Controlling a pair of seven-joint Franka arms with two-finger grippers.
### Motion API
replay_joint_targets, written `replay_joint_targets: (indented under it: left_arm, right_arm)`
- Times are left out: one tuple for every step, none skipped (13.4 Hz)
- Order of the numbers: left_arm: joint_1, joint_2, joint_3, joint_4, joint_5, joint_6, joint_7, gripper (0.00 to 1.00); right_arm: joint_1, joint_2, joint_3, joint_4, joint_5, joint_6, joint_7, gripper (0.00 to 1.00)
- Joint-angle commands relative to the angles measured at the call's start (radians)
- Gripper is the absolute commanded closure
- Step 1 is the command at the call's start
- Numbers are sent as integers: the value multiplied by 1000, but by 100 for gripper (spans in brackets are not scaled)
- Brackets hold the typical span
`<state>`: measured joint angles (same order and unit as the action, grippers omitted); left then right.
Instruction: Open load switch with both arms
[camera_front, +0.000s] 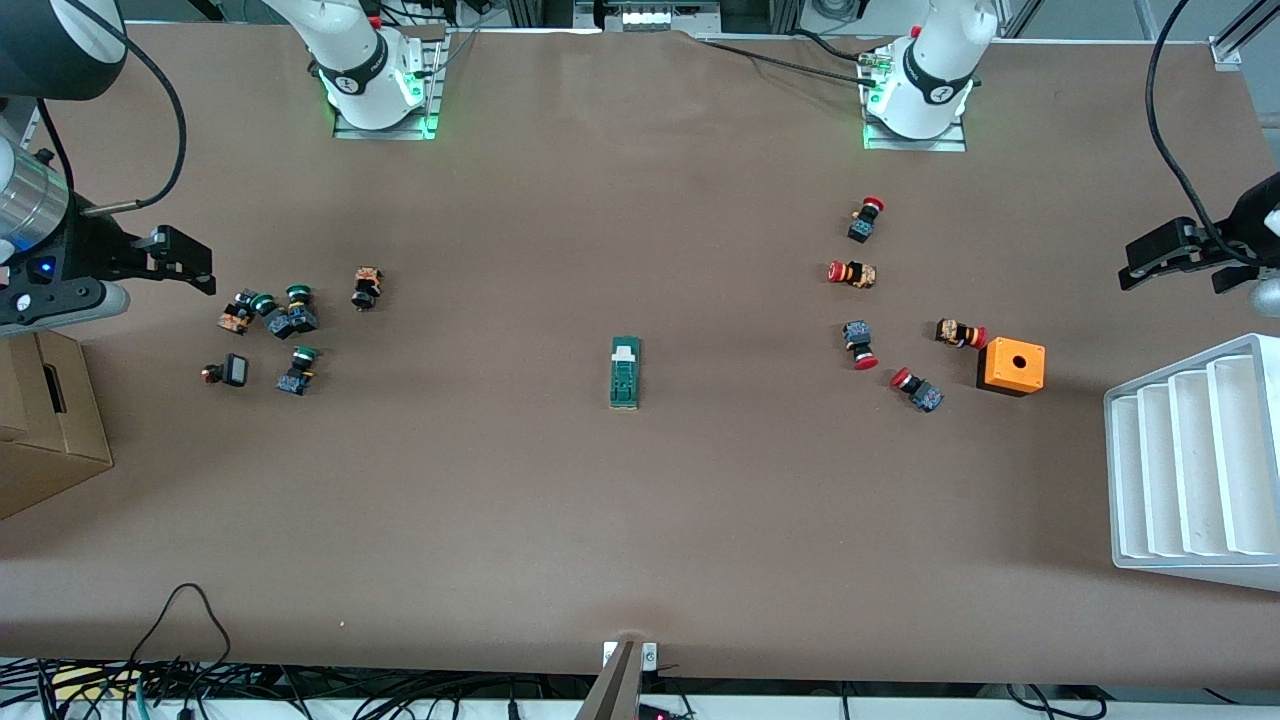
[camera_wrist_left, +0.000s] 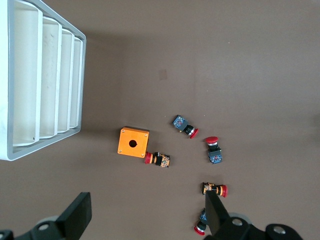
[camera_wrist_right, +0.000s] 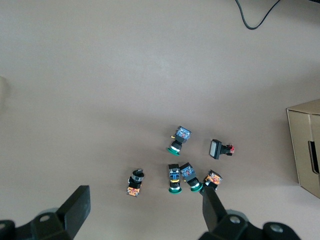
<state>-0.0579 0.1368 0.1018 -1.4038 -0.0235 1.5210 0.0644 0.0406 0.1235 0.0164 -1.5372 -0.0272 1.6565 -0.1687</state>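
Note:
The load switch (camera_front: 625, 372), a narrow dark-green block with a white tab at the end toward the robots' bases, lies flat at the middle of the table, with nothing touching it. It does not appear in either wrist view. My left gripper (camera_front: 1185, 262) (camera_wrist_left: 147, 215) hangs open and empty over the left arm's end of the table, beside the red-capped buttons. My right gripper (camera_front: 170, 262) (camera_wrist_right: 144, 210) hangs open and empty over the right arm's end, by the green-capped buttons. Both are well away from the switch.
Several red-capped push buttons (camera_front: 853, 273) (camera_wrist_left: 214, 189) and an orange box (camera_front: 1012, 366) (camera_wrist_left: 133, 143) lie toward the left arm's end, beside a white ribbed tray (camera_front: 1190, 470) (camera_wrist_left: 45, 80). Several green-capped buttons (camera_front: 297, 368) (camera_wrist_right: 174, 179) and a cardboard box (camera_front: 45, 425) (camera_wrist_right: 305, 145) sit at the right arm's end.

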Motion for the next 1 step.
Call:
replay_joint_targets:
  left_arm:
    - [12,-19,-14,-3,19,-15,21,0]
  right_arm:
    - [-1,-1,0,14,15,-18,-2,1]
